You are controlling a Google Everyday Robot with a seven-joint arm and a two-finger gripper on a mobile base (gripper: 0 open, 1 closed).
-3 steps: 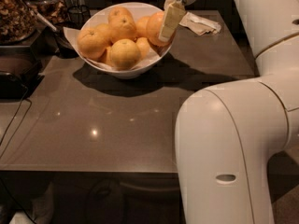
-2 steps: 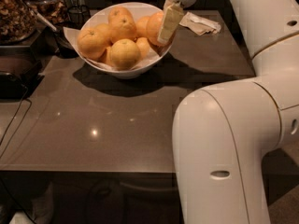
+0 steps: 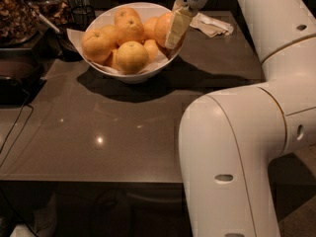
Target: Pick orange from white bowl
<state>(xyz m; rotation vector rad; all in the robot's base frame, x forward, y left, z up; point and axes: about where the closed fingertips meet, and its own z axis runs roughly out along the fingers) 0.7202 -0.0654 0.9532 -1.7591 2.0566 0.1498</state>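
The white bowl [image 3: 101,21] stands at the back of the dark countertop, lined with white paper and piled with several orange and yellow fruits. The orange [image 3: 162,26], large and deep orange, lies at the right side of the pile against the rim. My gripper [image 3: 171,37] reaches down from above at the bowl's right edge. It sits right against the orange and covers that fruit's right side. A paler yellow fruit [image 3: 131,56] lies at the front of the pile.
My white arm [image 3: 237,147] fills the right foreground. A crumpled napkin [image 3: 212,24] lies right of the bowl. Dark containers and a jar of brown food [image 3: 17,16] stand at the left. A cable [image 3: 15,132] runs along the left edge of the counter.
My arm's near segment has shifted slightly left. The gripper stays at the orange on the bowl's right side, and the fruits have not moved.
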